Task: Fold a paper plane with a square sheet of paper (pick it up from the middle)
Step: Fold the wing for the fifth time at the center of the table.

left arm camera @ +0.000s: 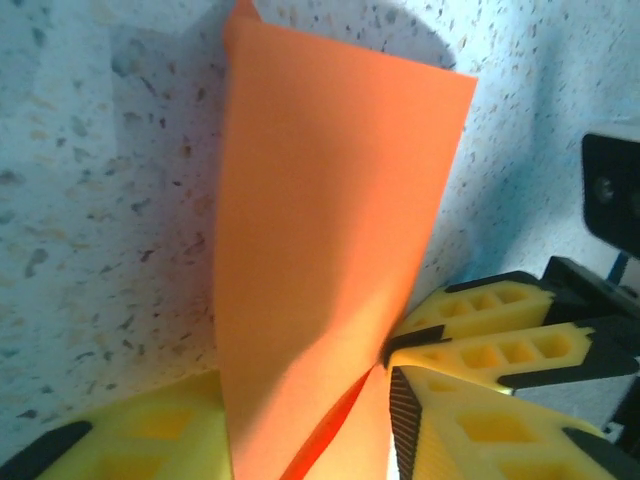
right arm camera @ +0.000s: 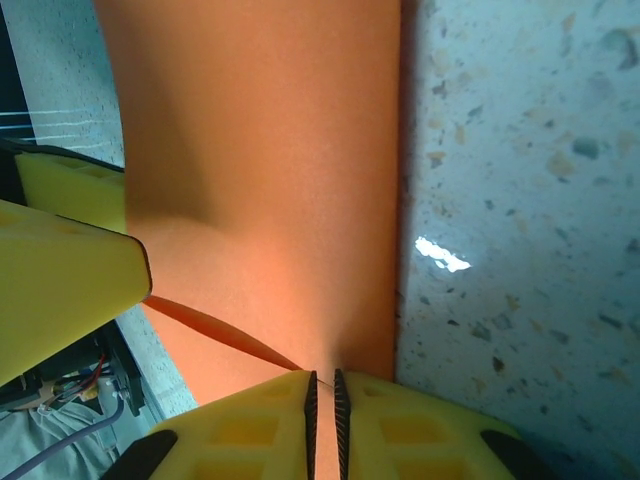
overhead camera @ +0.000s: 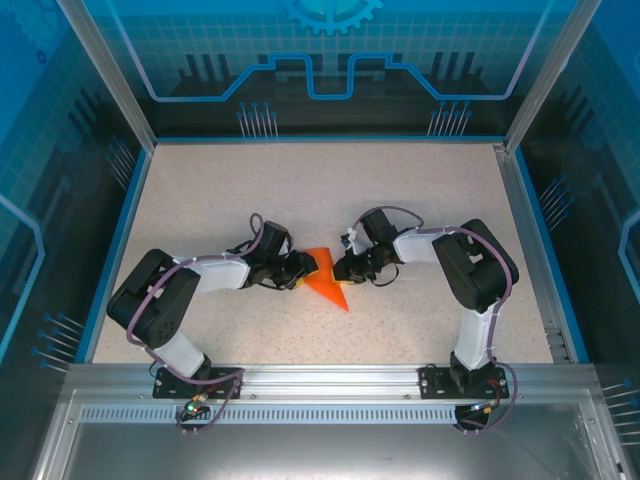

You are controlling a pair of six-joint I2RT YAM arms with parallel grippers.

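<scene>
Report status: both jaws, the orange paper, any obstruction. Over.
Right jaws shut on the orange paper. Left jaws apart, paper standing between them. Paper folded to a point. Both jaws crowd each other.

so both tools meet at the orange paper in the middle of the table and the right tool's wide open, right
No, the right tool is not wide open: the right wrist view shows its pads almost together, pinching the edge of the orange paper. The rest stands: it and the left tool meet at that paper in the middle of the table.
</scene>
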